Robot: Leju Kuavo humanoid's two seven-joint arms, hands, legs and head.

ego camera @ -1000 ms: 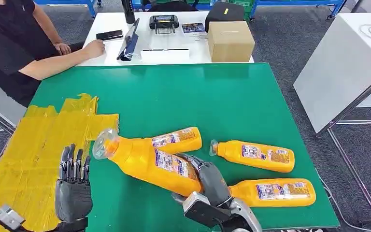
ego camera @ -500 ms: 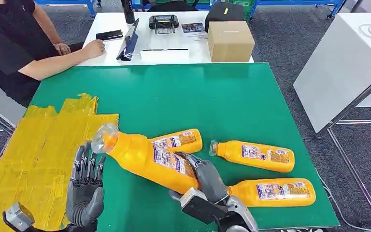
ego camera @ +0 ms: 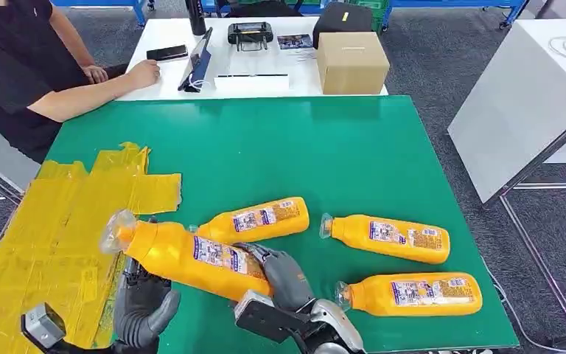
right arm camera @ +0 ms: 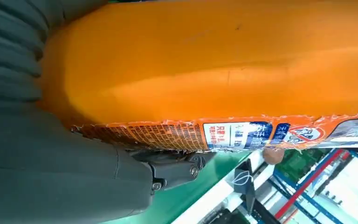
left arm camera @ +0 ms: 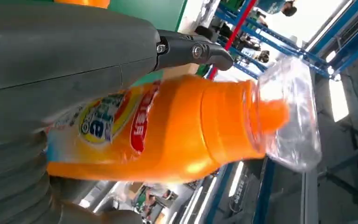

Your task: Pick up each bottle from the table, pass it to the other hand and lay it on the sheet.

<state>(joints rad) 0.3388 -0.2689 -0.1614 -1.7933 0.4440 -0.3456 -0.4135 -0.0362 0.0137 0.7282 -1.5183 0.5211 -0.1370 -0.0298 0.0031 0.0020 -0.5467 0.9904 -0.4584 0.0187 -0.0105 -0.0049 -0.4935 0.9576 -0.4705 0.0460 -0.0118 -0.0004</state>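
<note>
Head view is showing me the held bottle (ego camera: 191, 254) lifted over the near edge of the green counter (ego camera: 302, 147), lying almost level with its clear-wrapped cap end reaching out above the yellow sheet (ego camera: 51, 221). My right hand (ego camera: 280, 273) is gripping it at the base end, fingers wrapped over the label. My left hand (ego camera: 144, 299) is sitting under the bottle's neck half, palm up and touching it; in the left wrist view the thumb and a dark finger (left arm camera: 196, 49) are lying along either side of the orange body (left arm camera: 168, 126), but I am reading that hand as still open and not yet holding the bottle (only the right hand is holding it).

Three more bottles are lying flat on the counter: one (ego camera: 258, 219) just behind the held one, one (ego camera: 387, 237) to its right, and one (ego camera: 413, 293) nearest the front edge.

A person (ego camera: 15, 66) in a black top is sitting at the far left, a hand resting on a white desk (ego camera: 191, 81) that is also carrying a cardboard box (ego camera: 351, 63).
</note>
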